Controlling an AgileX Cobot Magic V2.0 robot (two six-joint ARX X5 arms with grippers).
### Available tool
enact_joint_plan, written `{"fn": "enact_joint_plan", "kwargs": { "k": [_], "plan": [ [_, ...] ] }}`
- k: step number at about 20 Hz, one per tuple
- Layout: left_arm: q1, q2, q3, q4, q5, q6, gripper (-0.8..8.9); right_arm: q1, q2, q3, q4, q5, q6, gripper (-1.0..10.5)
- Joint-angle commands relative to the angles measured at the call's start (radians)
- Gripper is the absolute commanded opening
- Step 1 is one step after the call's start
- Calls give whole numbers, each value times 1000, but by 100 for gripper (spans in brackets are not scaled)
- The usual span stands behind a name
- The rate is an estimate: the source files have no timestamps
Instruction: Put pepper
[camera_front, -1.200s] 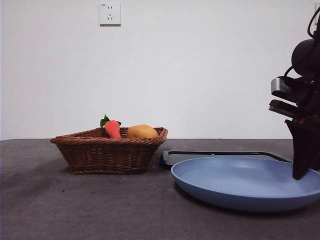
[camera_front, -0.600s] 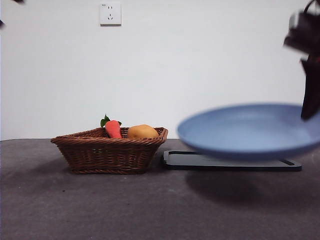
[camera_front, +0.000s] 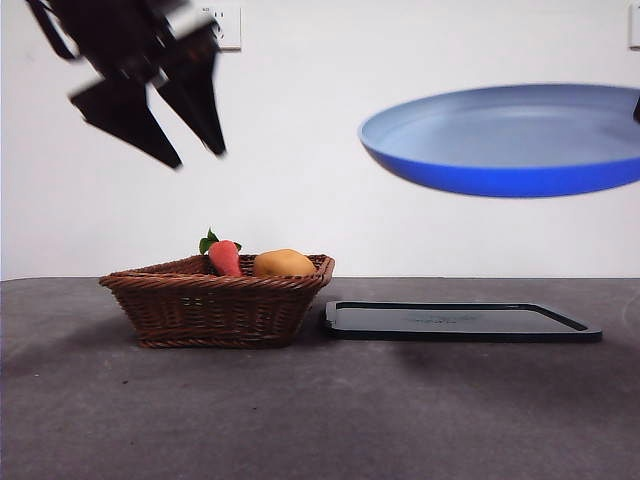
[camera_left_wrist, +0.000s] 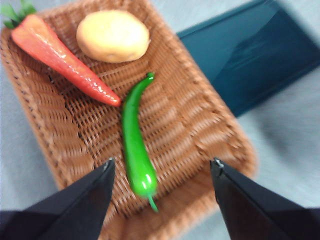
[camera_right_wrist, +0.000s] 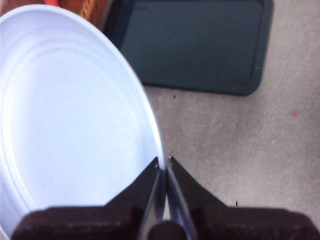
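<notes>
A: What sits nearest on the table (camera_front: 300, 420)?

B: The grey tabletop lies bare at the front. Past that stands the wicker basket (camera_front: 218, 308), and just beside it, on its right in the front view, lies a flat dark tray (camera_front: 460, 322).

A: Where is the pepper?

B: The pepper (camera_left_wrist: 135, 142) lies on the basket's woven floor, long, glossy and green, its stem end pointing toward the nearer rim in the left wrist view. The front view hides it behind the basket wall.

A: Anything else in there?

B: An orange-red carrot (camera_left_wrist: 62, 57) with green leaves lies slanted, its tip close to the pepper's side. A round yellow-orange fruit (camera_left_wrist: 113, 35) sits just beside the carrot, near the pepper's curved thin end.

A: And the arms?

B: The left gripper (camera_left_wrist: 161, 172) hangs in the air above the basket, its jaws spread wide and holding nothing, the pepper showing between them. In the front view it is the dark, blurred shape at the upper left (camera_front: 170, 125).

A: The other one?

B: The right gripper (camera_right_wrist: 163, 167) has its jaws pinched tight on the rim of the blue plate (camera_right_wrist: 75, 115). The plate is held high, well above the tray, slightly tilted, with its inside facing up (camera_front: 510, 140).
</notes>
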Motion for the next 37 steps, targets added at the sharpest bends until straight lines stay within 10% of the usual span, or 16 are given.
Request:
{"fn": "enact_joint_plan", "kwargs": {
  "k": [1, 24, 37],
  "plan": [
    [-12, 115, 61, 6, -22, 16, 337, 2, -18, 20, 0, -2, 28, 6],
    [-56, 398, 87, 82, -146, 14, 334, 2, -32, 20, -23, -4, 24, 6],
    [-56, 398, 87, 69, -145, -23, 136, 2, -32, 20, -23, -4, 17, 6]
  ]
}}
